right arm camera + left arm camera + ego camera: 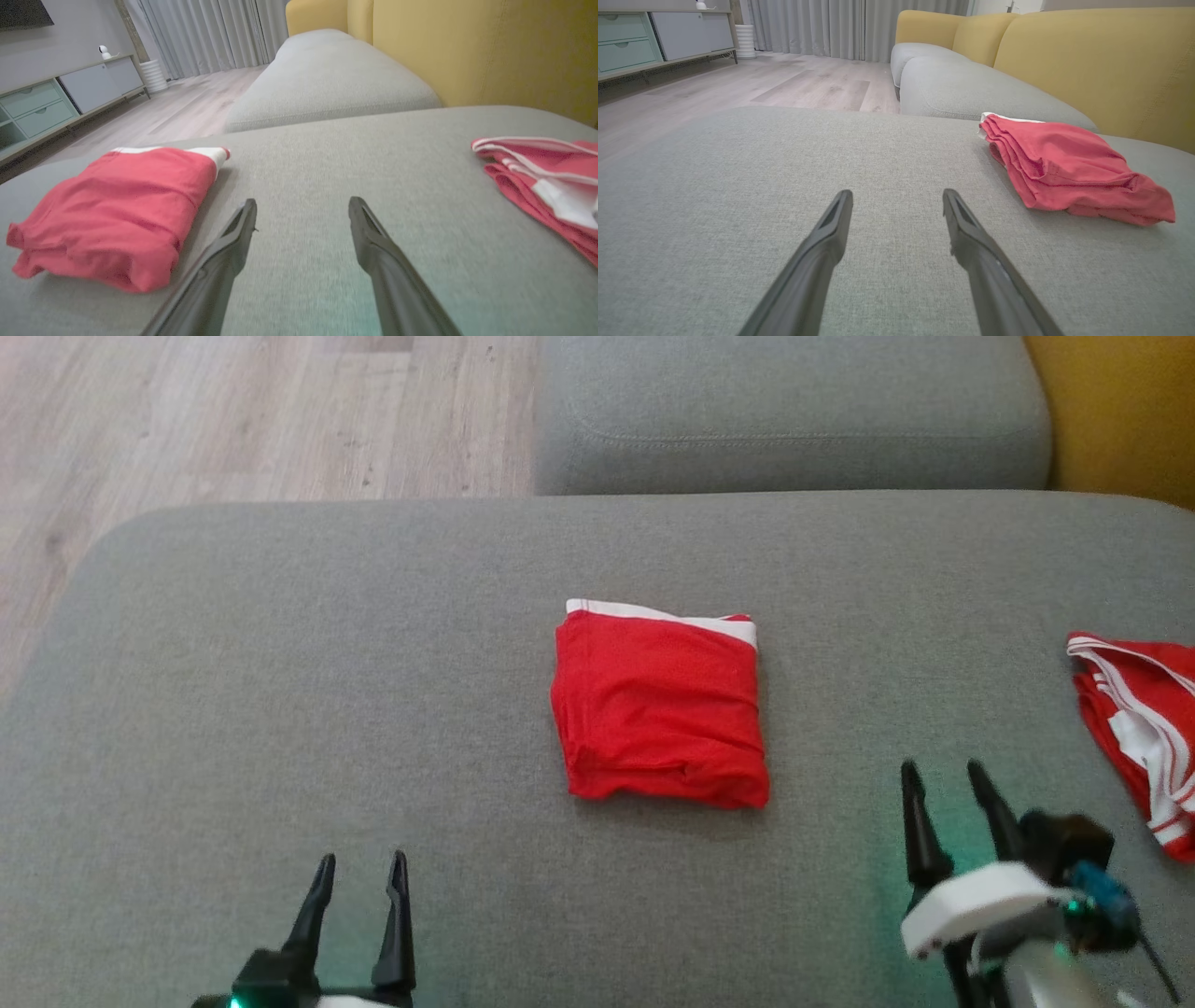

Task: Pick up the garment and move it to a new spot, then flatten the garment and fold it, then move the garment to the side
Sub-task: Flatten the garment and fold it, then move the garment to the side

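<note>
The garment (660, 709) is a red piece with a white band, folded into a neat square at the middle of the grey sofa cushion (280, 663). It lies to the right of the fingers in the left wrist view (1064, 170) and to the left of them in the right wrist view (117, 210). My left gripper (362, 872) stands open at the lower left, well short of it. At the lower right my right gripper (943, 775) is open too, a little to the right of the garment's near corner, touching nothing.
A second red garment with white stripes (1144, 728) lies bunched at the cushion's right edge. Another grey cushion (794, 420) sits behind, with a yellow backrest (1120, 411) at the far right. Wooden floor (233, 420) lies beyond the cushion's left edge.
</note>
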Motion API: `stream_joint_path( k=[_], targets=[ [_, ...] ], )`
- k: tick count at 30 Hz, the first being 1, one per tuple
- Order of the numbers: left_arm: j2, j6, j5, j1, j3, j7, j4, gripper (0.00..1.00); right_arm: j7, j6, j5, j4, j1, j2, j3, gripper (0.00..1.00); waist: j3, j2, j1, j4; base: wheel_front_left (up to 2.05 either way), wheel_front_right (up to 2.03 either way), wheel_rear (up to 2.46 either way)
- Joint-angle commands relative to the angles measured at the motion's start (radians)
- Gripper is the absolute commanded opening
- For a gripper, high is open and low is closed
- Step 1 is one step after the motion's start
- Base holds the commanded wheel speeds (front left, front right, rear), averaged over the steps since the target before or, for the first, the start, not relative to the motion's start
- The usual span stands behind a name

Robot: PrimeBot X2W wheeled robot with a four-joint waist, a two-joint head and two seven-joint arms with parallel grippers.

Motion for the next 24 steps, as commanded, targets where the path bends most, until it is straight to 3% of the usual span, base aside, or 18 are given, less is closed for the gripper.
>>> stream_joint_path(
  k=[1, 14, 24],
  targets=[
    [0.006, 0.006, 0.009, -0.017, 0.022, -0.005, -0.037, 1.0, -0.014, -0.001, 0.003, -0.033, 0.003, 0.004, 0.034, 1.0, -0.008, 0.0, 0.0001, -0.008, 0.0, 0.0, 0.0],
    [0.006, 0.028, 0.031, 0.008, -0.031, -0.005, -0.059, 1.0, -0.014, -0.001, 0.052, -0.036, 0.037, 0.004, 0.081, 1.0, -0.012, 0.0, 0.0001, -0.015, 0.0, 0.0, 0.0],
    [0.006, 0.024, 0.011, -0.036, -0.095, -0.005, -0.055, 1.0, -0.011, -0.001, 0.103, 0.041, -0.129, 0.004, 0.178, 1.0, 0.079, 0.0, 0.0001, 0.07, 0.0, 0.0, 0.0]
  ],
)
